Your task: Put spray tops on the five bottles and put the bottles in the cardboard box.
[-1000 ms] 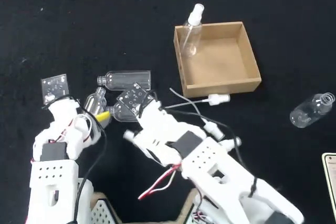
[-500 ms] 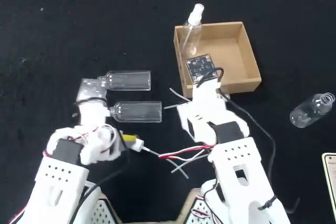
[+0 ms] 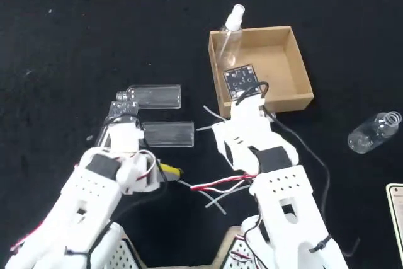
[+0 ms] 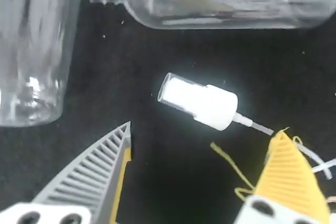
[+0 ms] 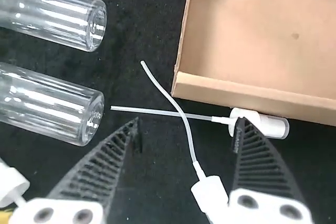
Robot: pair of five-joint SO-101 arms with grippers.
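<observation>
Two robot arms work at a black table (image 3: pixel 75 29), seen from overhead and from each wrist.

My left gripper (image 4: pixel 203 132) has its jaws apart. It hangs over a loose white spray top (image 4: pixel 198 102) that lies on its side on the table, not yet gripped. Two clear bottles without tops lie just beside it, the upper bottle (image 3: pixel 154 96) and the lower bottle (image 3: pixel 167 133).

My right gripper (image 5: pixel 187 123) also has its jaws apart and holds nothing. It is over the thin tubes of two more tops. The second spray top (image 5: pixel 260 124) lies outside the cardboard box (image 3: pixel 296 102), against its front wall. The third spray top (image 5: pixel 209 192) lies nearer my wrist.

One capped bottle (image 3: pixel 230 36) stands in a corner of the box. An uncapped bottle (image 3: pixel 371 133) lies well apart, off to the side.

I judge the task to be at an early stage, on the step of picking up a top. Next, my left jaws should come down and close on the top's thick white body, not on its thin tube.
</observation>
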